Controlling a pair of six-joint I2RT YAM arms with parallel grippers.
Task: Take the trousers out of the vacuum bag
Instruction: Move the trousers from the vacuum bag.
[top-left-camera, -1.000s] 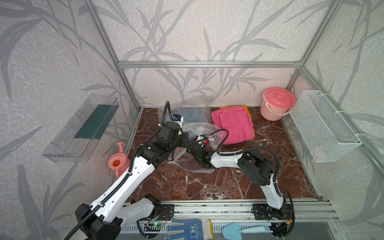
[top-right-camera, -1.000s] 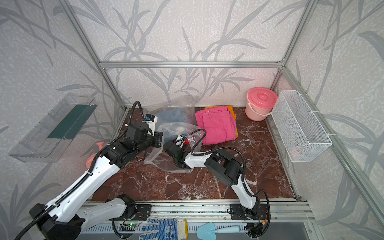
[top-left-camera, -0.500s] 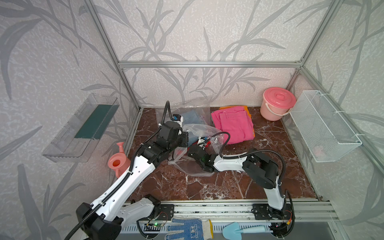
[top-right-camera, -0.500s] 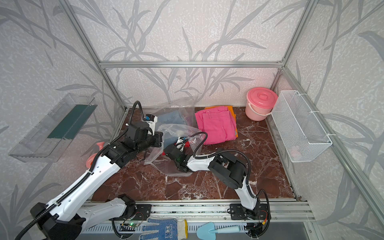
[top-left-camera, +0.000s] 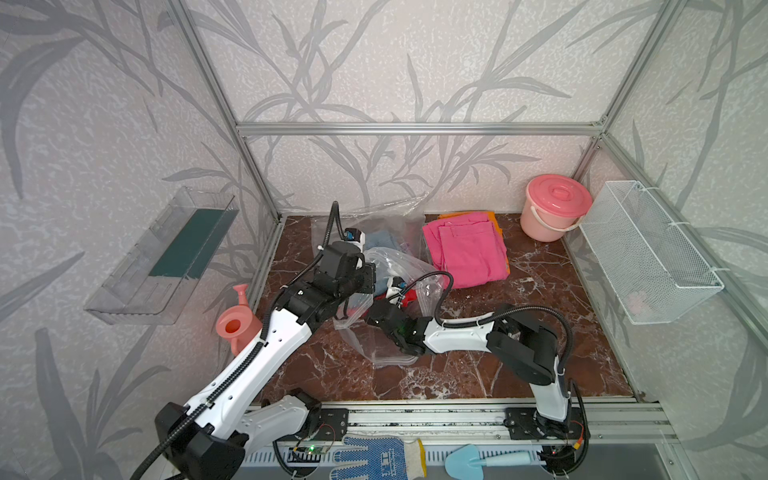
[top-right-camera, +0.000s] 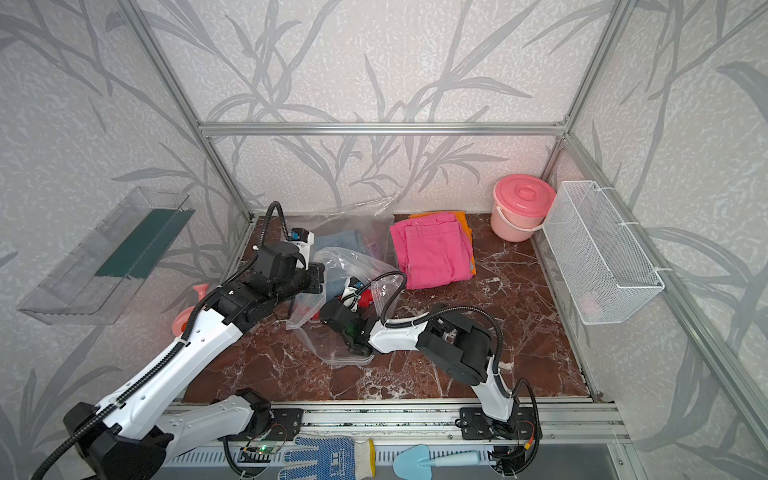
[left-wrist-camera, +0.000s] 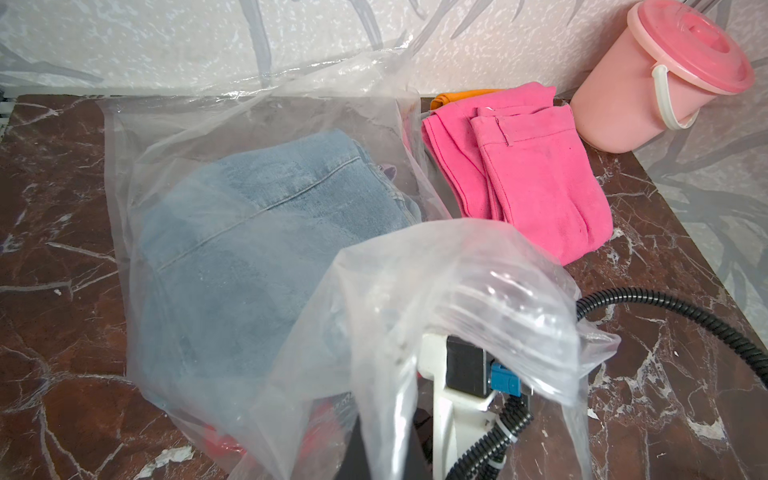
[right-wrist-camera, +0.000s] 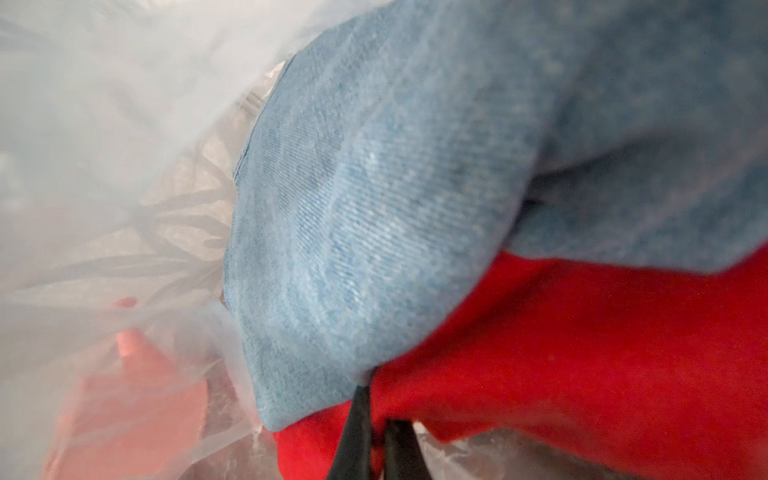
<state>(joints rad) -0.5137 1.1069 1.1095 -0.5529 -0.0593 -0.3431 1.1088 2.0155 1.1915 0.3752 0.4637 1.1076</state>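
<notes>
The vacuum bag (top-left-camera: 384, 259) is the big clear crinkly one, sprawled from the far wall toward the middle of the tabletop, a bit left of centre. Its open end faces near and the top film is puffed up, not flat. Inside are the denim trousers (left-wrist-camera: 257, 232), pale blue and folded, lying over the red trousers (right-wrist-camera: 582, 353), plus a scrap of lilac cloth (left-wrist-camera: 388, 169) at the denim's far right corner. The right hand (right-wrist-camera: 376, 409) is pinched tight on the red pair, right where the denim overlaps it. Already out: the hot pink trousers (top-left-camera: 467, 253), folded flat just right of the bag by the far wall. They sit on the orange trousers (top-left-camera: 492, 216), which only show as a strip.
</notes>
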